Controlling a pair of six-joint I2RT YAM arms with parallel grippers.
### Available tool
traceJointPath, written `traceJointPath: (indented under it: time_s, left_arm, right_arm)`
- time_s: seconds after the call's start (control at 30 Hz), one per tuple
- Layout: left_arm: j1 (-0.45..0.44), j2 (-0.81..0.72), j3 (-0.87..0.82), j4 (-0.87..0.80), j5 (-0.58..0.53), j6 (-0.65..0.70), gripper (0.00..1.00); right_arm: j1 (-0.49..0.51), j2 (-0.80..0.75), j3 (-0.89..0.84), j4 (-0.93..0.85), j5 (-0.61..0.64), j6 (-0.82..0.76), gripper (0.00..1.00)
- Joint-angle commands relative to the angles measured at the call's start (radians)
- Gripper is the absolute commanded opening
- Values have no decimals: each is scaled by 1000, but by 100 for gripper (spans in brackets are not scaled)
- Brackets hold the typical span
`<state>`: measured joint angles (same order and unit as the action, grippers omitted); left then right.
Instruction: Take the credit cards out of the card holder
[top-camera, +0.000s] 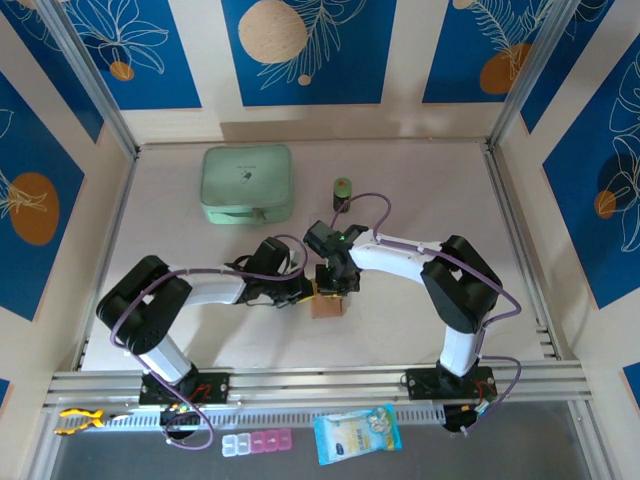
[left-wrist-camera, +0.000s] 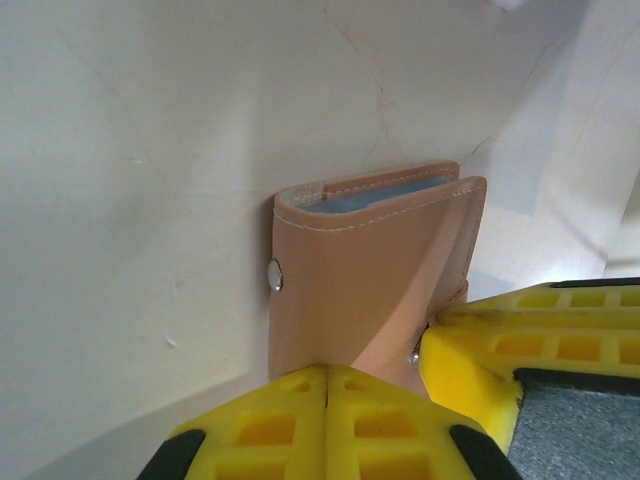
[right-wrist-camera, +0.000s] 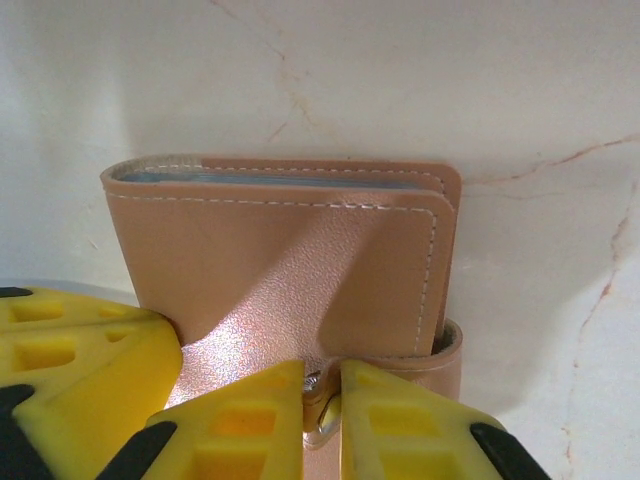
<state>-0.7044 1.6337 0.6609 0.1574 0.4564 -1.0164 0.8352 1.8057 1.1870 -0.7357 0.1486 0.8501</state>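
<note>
While both arms meet at the middle of the table (top-camera: 240, 340), the card holder (top-camera: 327, 305) lies just in front of them, folded shut. From the right wrist I see thin blue edges of the credit cards (right-wrist-camera: 280, 178) packed in the slot along its far edge; none is out. At 11 o'clock from it sits the mint-green case (top-camera: 247, 185), closed, so I cannot tell what is in it. A small green-capped object (top-camera: 342, 190) stands at 12 o'clock. Past the near rail, at 6 o'clock, lie a pill box (top-camera: 257, 443) and a blue-and-yellow packet (top-camera: 357, 433); what the pill box holds is too small to read.

Open table spreads from 3 to 5 o'clock and from 7 to 9 o'clock of the holder, and the walls are well apart from it.

The left gripper (left-wrist-camera: 325, 400) comes in from 9 o'clock, its yellow tips pressed together at the holder's edge; I cannot tell whether leather is pinched between them. The right gripper (right-wrist-camera: 322, 400) comes from 12 o'clock, jaws narrow, nipping the snap tab (right-wrist-camera: 440, 350).

The holder is salmon-pink, grained leather with pale stitching and a metal stud (left-wrist-camera: 275, 275) on one side.
</note>
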Motion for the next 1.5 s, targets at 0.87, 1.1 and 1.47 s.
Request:
traceJointPath:
  time_s: [0.87,1.1,1.47]
  left_arm:
    - [8,-2,-6,-105,-11,1,0]
    - [9,-12,4,-127,-19,5,0]
    - [7,-18,19,-137,-21,1,0]
  right_arm:
    - [-45,-76,-89,-52,77,-21,26]
    - [-67,-58,-120,16,56,-50,25]
    - [-93,-68,-167,91,-5,-65,19]
